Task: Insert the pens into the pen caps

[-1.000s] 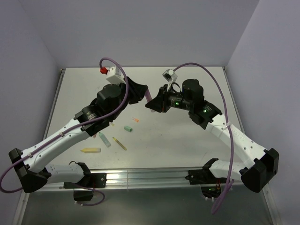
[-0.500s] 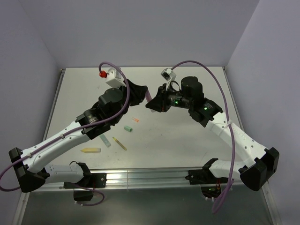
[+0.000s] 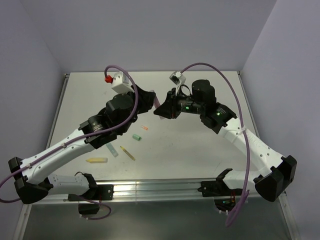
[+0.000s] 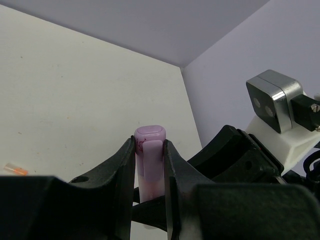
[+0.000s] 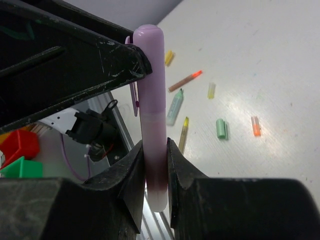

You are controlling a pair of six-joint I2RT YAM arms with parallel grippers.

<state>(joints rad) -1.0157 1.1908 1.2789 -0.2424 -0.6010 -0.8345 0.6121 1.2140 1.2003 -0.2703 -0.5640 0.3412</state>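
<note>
Pen-capping: purple pen (image 5: pixel 154 130) and purple cap (image 4: pixel 148 132) held end to end above the bench (image 3: pixel 200 145)

The purple pen hangs in mid-air between the two arms, well clear of the bench. Its body is pinched between the fingers of the right end effector (image 5: pixel 155 150). The left end effector (image 4: pixel 148 145) is pressed onto the purple cap across its clip side. In the right wrist view cap and body sit in one straight line with a seam between them. Whether the cap is pushed fully home cannot be told.

Both parts look like light, stiff, smooth plastic. A firm pinch at mid-body should keep the pen from sliding under an axial push. The cap is probably best taken across its flat sides, and any tilt between the two could jam the joint.

Loose on the bench below lie an orange cap (image 3: pixel 145 128), a green cap (image 3: pixel 136 137), a mint pen (image 3: pixel 112 150), an olive pen (image 3: pixel 127 153) and a yellow pen (image 3: pixel 96 160). The right wrist view adds an orange-red pen (image 5: pixel 185 81) and a yellow cap (image 5: pixel 211 90).

A red and a green bin show at the left edge of the right wrist view; the loose pens and caps lie straight on the bench.
</note>
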